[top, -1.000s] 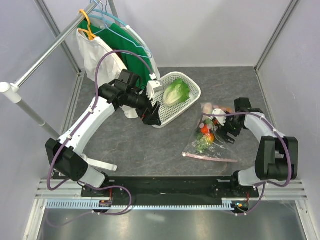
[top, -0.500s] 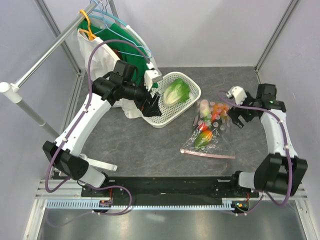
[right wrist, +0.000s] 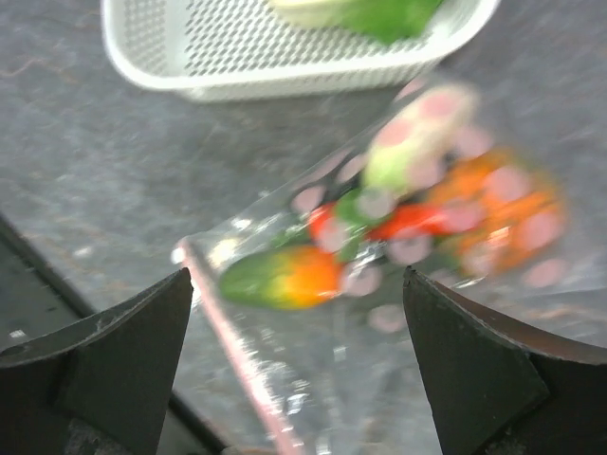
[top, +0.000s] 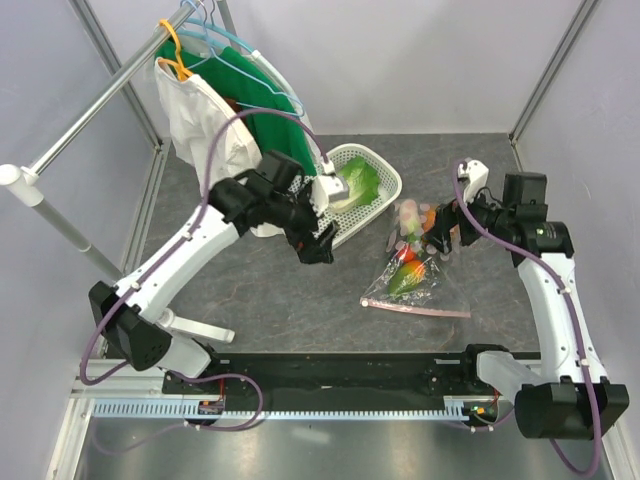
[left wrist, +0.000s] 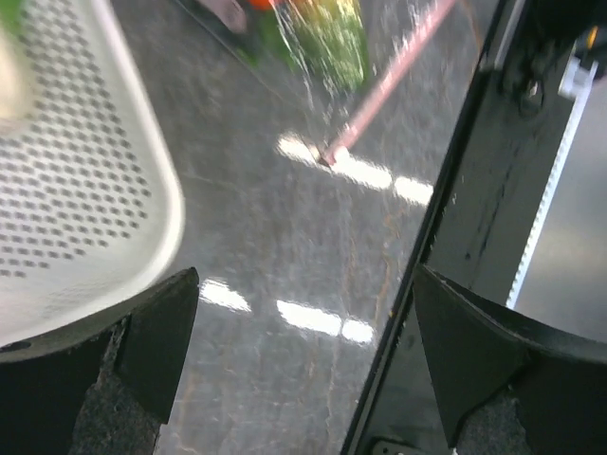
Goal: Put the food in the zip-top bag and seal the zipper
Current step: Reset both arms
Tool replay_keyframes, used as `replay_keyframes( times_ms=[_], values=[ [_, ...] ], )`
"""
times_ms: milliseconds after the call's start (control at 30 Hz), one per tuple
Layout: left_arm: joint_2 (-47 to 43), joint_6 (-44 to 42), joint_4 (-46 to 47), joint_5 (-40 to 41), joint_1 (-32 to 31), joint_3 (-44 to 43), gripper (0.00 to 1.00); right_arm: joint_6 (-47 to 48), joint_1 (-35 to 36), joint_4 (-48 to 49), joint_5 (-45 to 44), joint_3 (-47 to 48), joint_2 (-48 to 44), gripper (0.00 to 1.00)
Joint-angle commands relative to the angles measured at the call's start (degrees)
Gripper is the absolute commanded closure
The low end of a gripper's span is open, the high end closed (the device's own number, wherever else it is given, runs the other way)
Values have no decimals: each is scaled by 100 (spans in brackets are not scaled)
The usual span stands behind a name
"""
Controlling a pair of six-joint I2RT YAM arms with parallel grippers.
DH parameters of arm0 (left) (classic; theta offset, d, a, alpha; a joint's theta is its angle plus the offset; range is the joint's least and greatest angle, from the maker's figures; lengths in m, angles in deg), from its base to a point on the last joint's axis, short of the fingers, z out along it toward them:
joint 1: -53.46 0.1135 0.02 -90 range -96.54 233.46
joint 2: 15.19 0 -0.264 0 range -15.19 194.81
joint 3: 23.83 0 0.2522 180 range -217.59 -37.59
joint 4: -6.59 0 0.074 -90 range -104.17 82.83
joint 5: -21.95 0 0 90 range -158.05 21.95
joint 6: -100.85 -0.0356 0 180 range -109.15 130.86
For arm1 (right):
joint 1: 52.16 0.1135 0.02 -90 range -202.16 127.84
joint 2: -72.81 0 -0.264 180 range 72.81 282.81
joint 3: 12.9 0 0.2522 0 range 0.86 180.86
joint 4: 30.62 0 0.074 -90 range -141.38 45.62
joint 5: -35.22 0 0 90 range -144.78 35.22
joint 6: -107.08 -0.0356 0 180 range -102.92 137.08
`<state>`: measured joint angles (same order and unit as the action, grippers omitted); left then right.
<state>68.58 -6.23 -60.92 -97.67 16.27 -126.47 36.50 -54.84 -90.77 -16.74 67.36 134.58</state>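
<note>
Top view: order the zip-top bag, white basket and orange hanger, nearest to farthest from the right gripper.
1. zip-top bag, just beside the right gripper.
2. white basket, farther left.
3. orange hanger, on the far-left rail.

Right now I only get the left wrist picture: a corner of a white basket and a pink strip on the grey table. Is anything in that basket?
Observer: Yes. The top view shows a green lettuce piece lying in the white basket.
Operator: What does the pink strip belong to?
Observer: It is the zipper along the near edge of a clear, pink-dotted bag that lies on the table with several toy foods inside.
Operator: And where is the other arm?
Observer: Over that bag. Its wrist view shows the right fingers spread wide above the bag and holding nothing.
</note>
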Motion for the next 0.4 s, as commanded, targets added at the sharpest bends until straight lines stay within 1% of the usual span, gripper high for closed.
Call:
replay_keyframes(
  times_ms=[0,33,67,100,133,200,367],
  values=[
    [-45,135,489,528,-324,459,0,-870,224,209,125,-725,-578,2],
    [-19,187,567,537,-341,486,0,-905,241,218,98,-944,-658,2],
    [8,257,612,537,-359,503,0,-922,241,262,-76,-928,-693,2],
    [78,267,656,563,-377,503,0,-879,241,288,-78,-920,-728,2],
    [113,275,734,676,-412,486,0,-913,389,315,-95,-937,-737,2],
    [227,284,822,844,-517,451,0,-940,391,376,-104,-981,-729,2],
    [535,127,858,1468,-719,-14,0,-914,426,420,-121,-876,-606,2]
  ],
)
